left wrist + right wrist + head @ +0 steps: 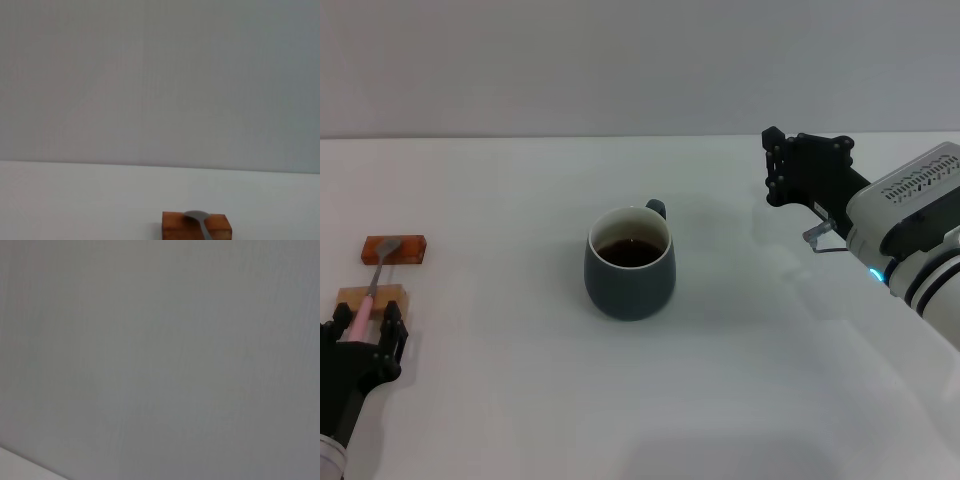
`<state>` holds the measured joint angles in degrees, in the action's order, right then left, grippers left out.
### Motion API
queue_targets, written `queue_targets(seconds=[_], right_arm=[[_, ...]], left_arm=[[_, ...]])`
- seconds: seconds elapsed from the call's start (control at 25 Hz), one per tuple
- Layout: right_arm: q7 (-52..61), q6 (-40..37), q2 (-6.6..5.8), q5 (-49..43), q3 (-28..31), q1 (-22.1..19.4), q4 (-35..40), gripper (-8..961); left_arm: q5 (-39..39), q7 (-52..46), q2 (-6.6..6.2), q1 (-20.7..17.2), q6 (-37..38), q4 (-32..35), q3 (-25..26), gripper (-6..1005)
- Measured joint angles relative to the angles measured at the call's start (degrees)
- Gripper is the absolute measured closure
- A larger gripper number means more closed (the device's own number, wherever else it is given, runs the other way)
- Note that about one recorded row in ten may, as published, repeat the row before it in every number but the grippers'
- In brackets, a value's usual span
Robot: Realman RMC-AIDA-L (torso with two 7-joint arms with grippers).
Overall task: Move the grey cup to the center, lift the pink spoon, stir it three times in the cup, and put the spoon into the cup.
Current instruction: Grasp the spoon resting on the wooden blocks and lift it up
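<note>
The grey cup (pixel 630 265) stands upright in the middle of the table, dark liquid inside and its handle turned away from me. The pink spoon (pixel 372 290) lies across two wooden blocks at the far left, with its grey bowl (pixel 196 216) on the farther block (pixel 197 226). My left gripper (pixel 365 325) is open at the table's near left; its fingers (pixel 392 322) stand on either side of the spoon's pink handle end. My right gripper (pixel 807 152) hangs shut above the table, right of the cup and well apart from it.
The nearer wooden block (pixel 372 297) lies just ahead of my left gripper, the farther block (pixel 395 249) behind it. The white table (pixel 720 400) ends at a grey wall; the right wrist view shows mostly that wall.
</note>
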<state>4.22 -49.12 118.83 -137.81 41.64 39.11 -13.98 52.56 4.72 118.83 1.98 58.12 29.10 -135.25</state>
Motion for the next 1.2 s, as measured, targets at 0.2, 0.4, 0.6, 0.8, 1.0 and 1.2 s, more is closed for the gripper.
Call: queue_targets(seconds=[0.2, 0.4, 0.6, 0.8, 1.0, 1.2], right_arm=[[0.0, 0.0, 0.0, 0.0, -0.06, 0.0, -0.07, 954], [0.0, 0.0, 0.0, 0.0, -0.07, -0.08, -0.18, 954], [0.0, -0.01, 0.0, 0.0, -0.07, -0.09, -0.18, 954], [0.0, -0.01, 0.0, 0.0, -0.07, -0.06, -0.18, 954], [0.0, -0.01, 0.0, 0.0, -0.07, 0.05, -0.17, 954], [0.0, -0.01, 0.0, 0.0, -0.07, 0.16, -0.17, 954]], left_arm=[[0.0, -0.16, 0.0, -0.06, -0.16, 0.08, 0.04, 481], [0.0, -1.29, -0.07, -0.07, -0.22, 0.0, -0.05, 586], [0.0, -1.36, -0.09, -0.07, -0.22, -0.02, -0.01, 585], [0.0, -1.38, -0.09, -0.05, -0.28, -0.01, 0.08, 584], [0.0, -1.45, -0.09, 0.08, -0.74, -0.05, 0.25, 603], [0.0, -1.48, -0.09, 0.24, -1.08, -0.09, 0.33, 633]])
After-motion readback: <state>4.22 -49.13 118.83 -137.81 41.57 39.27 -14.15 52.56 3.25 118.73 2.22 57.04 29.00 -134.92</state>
